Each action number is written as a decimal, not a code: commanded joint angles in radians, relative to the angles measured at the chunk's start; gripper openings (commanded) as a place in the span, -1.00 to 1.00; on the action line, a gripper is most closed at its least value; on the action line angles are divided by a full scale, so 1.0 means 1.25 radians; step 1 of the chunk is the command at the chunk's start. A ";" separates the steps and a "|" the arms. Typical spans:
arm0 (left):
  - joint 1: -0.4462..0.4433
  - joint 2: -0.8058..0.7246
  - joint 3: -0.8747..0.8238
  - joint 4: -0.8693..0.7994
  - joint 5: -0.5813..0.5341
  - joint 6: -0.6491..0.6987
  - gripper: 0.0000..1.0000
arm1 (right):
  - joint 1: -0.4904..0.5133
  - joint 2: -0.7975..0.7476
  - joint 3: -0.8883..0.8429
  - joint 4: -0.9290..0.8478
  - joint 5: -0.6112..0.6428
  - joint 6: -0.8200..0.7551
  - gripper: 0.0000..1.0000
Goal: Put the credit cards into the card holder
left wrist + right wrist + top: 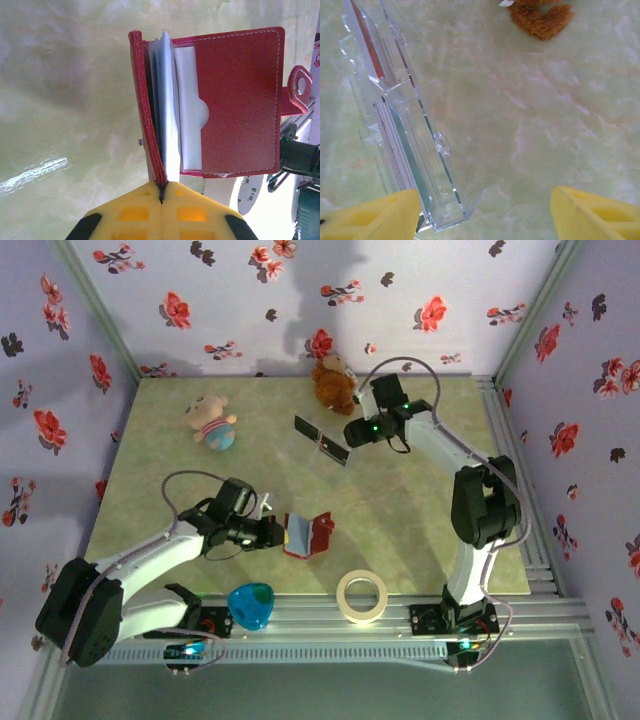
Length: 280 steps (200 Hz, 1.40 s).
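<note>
The card holder (308, 535) is a dark-red wallet standing open near the table's front. In the left wrist view the card holder (235, 100) shows pale sleeves inside, and my left gripper (162, 192) is shut on the bottom edge of its left cover. Further back, the credit cards (322, 440) sit in a clear plastic case. My right gripper (352, 433) hovers at the case's right end. In the right wrist view the cards (395, 145) stand on edge inside the case. My right gripper (485, 215) is open, and the case's near corner lies beside its left finger (370, 217).
A brown plush bear (330, 383) sits at the back, just behind the right gripper. A pig doll (212, 422) lies back left. A blue heart-shaped object (250, 603) and a tape roll (361, 595) rest at the front edge near the rail.
</note>
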 commanded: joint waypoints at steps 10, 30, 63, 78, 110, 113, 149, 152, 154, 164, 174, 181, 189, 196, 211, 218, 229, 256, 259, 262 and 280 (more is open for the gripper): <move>-0.002 0.003 0.010 -0.023 0.022 0.027 -1.00 | -0.009 0.062 0.044 -0.039 -0.233 0.038 0.41; -0.003 -0.005 0.001 -0.008 0.020 0.017 -1.00 | -0.005 0.078 0.046 -0.032 -0.343 0.053 0.41; -0.002 0.004 0.008 -0.018 0.020 0.017 -1.00 | 0.014 0.066 0.018 -0.026 -0.394 0.078 0.40; -0.002 0.001 0.003 -0.013 0.020 0.016 -1.00 | 0.028 0.045 -0.018 -0.004 -0.427 0.094 0.39; -0.003 0.003 0.002 0.002 0.029 0.004 -1.00 | 0.046 0.005 -0.075 0.017 -0.408 0.115 0.41; -0.003 0.002 0.002 0.005 0.029 0.002 -1.00 | 0.047 0.004 -0.075 0.015 -0.397 0.116 0.41; -0.004 0.009 0.001 0.009 0.032 0.000 -1.00 | 0.100 0.030 -0.016 -0.057 -0.126 0.092 0.49; -0.004 0.008 0.000 0.011 0.032 -0.002 -1.00 | 0.106 0.038 -0.004 -0.070 -0.110 0.087 0.49; -0.004 0.009 -0.001 0.013 0.032 -0.003 -1.00 | 0.111 0.044 0.004 -0.078 -0.097 0.084 0.50; -0.004 0.003 -0.009 0.022 0.032 -0.007 -1.00 | 0.132 0.074 0.045 -0.116 -0.032 0.070 0.51; -0.004 0.004 -0.011 0.022 0.032 -0.006 -1.00 | 0.151 0.095 0.074 -0.139 0.032 0.062 0.54; -0.004 0.004 -0.010 0.016 0.032 -0.004 -1.00 | 0.164 0.107 0.089 -0.148 0.069 0.057 0.54; -0.004 0.001 -0.009 0.011 0.033 -0.004 -1.00 | 0.176 0.113 0.098 -0.151 0.101 0.051 0.55; -0.004 -0.002 -0.012 0.012 0.033 -0.006 -1.00 | 0.186 0.117 0.106 -0.151 0.127 0.047 0.54; -0.004 -0.012 -0.025 0.024 0.032 -0.011 -1.00 | 0.204 0.122 0.118 -0.154 0.178 0.033 0.52; -0.004 -0.013 -0.026 0.023 0.032 -0.009 -1.00 | 0.211 0.122 0.119 -0.154 0.202 0.027 0.51; -0.004 -0.008 -0.020 0.012 0.033 -0.002 -1.00 | 0.218 0.124 0.121 -0.160 0.222 0.012 0.50; -0.005 -0.010 -0.021 0.014 0.035 -0.003 -1.00 | 0.233 0.136 0.128 -0.171 0.266 -0.013 0.40; -0.005 -0.010 -0.023 0.016 0.035 -0.003 -1.00 | 0.235 0.137 0.127 -0.171 0.272 -0.015 0.39; -0.004 -0.010 -0.023 0.018 0.034 -0.002 -1.00 | 0.239 0.136 0.126 -0.171 0.281 -0.018 0.38; -0.005 0.002 -0.014 0.006 0.037 0.004 -1.00 | 0.257 0.129 0.113 -0.156 0.317 -0.035 0.36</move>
